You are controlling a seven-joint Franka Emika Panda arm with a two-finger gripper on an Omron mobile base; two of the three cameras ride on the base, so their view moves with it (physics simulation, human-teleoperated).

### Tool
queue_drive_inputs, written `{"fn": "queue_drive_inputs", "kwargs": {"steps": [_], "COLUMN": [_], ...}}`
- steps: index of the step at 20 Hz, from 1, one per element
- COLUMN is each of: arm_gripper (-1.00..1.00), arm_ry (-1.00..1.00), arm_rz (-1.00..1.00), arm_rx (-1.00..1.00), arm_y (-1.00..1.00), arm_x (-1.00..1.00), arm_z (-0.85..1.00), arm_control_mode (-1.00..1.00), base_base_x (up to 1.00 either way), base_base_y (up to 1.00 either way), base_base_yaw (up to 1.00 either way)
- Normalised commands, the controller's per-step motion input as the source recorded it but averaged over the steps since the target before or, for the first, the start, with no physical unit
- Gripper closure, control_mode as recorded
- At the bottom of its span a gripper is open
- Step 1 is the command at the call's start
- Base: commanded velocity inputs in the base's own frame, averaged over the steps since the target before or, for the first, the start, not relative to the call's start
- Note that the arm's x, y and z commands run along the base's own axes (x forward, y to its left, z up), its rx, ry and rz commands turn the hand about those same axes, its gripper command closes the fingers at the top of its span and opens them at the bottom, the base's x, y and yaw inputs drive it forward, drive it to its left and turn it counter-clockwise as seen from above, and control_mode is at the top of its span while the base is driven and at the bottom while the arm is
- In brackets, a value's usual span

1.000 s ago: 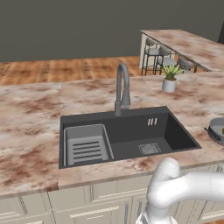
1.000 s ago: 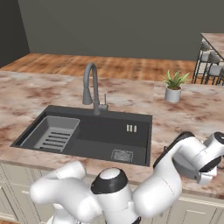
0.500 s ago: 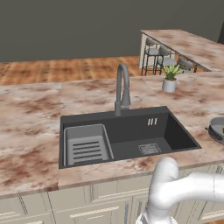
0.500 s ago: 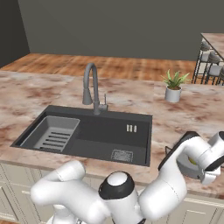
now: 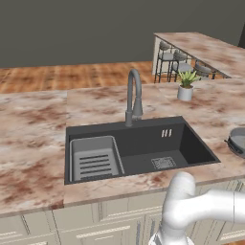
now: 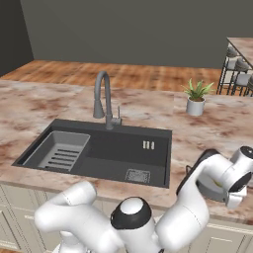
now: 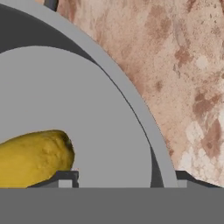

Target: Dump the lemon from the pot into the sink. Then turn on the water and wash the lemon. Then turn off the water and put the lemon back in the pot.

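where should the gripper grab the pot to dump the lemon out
Take the pot by its rim, coming from above with one finger inside the wall and one outside. The pot is shallow and wide, so the thin upright rim is likely the only part the jaws can span. The lemon lies on the pot floor away from that stretch, leaving room.

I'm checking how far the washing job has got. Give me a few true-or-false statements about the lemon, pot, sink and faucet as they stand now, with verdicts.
1. The lemon lies inside the pot. True.
2. The pot stands in the sink. False: it stands on the counter, right of the sink.
3. Water runs from the faucet. False: no stream shows under the spout.
4. A ribbed rack sits in the left of the sink. True.
5. The plant stands left of the faucet. False: it stands to its right, on the counter.
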Motion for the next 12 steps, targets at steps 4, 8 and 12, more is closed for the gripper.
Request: {"fn": "queue_drive_inputs", "kwargs": {"steps": [4,8,12], "arm_gripper": [1.00,1.00,1.00], "arm_ry": [0.00,0.00,0.00], "arm_rz": [-0.07,-0.07,-0.08], "arm_rx": [-0.08,-0.03,-0.03], "arm_y": [0.01,0.00,0.00], "arm_x": [0.00,0.00,0.00], "arm_z": [-0.64,-0.67,-0.64], "arm_control_mode": [-1.00,-1.00,-1.00], "base_base_x": [0.00,0.00,0.00], "base_base_y": [0.00,0.00,0.00], "base_base_yaw": [0.00,0.00,0.00]}}
